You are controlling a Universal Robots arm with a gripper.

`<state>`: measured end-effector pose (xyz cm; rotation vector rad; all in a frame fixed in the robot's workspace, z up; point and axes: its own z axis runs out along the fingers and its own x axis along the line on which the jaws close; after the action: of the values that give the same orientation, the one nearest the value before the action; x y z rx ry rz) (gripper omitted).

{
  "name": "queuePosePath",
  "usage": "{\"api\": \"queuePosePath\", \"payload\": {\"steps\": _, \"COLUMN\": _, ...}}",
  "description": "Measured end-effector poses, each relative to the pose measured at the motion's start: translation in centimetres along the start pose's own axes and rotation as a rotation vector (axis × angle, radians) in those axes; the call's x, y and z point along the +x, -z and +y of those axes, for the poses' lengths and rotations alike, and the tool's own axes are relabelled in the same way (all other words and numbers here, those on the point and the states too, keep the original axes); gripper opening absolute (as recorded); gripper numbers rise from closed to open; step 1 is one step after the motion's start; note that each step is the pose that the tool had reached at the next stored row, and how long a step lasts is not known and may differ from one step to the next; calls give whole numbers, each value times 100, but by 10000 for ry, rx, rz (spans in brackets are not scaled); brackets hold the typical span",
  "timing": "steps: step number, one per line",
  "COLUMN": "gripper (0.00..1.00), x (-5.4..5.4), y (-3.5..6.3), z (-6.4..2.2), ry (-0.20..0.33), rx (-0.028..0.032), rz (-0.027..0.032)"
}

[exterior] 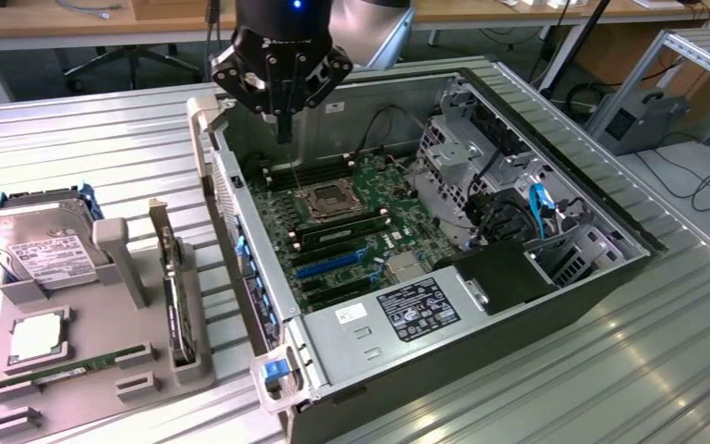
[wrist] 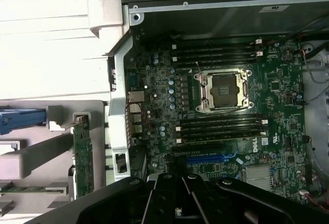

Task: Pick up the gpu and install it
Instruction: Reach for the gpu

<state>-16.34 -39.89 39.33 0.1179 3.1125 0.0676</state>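
We're over the open computer case (exterior: 223,185) now. The claw (exterior: 284,131) hangs above its far left part, just beyond the processor socket (exterior: 330,199), with its fingers clenched together on nothing. The gpu (exterior: 177,305) is well apart from it. It stands on edge in the grey holder (exterior: 90,314) outside the case on the exterior view's left, with the hard drive (exterior: 37,250) propped farther left and the memory stick (exterior: 59,373) standing on edge at the near end. So we call this the very start: the pick-up isn't begun and the card sits untouched in its slot. By our reading, that pick-up calls for the claw to get across the case wall to the holder, release its fingers, and line them up with the card's thin top edge. The lift would need to be straight up, as the holder's walls stand close on both sides. On the motherboard (exterior: 373,227), the blue slot (exterior: 330,265) looks bare, a likely seat.
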Motion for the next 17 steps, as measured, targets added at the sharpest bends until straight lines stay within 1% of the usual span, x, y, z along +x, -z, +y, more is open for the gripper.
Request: {"api": "queuePosePath", "payload": {"steps": 17, "gripper": 11, "x": 40, "y": 1, "z": -3, "ry": -1, "rx": 0, "rz": 0}}
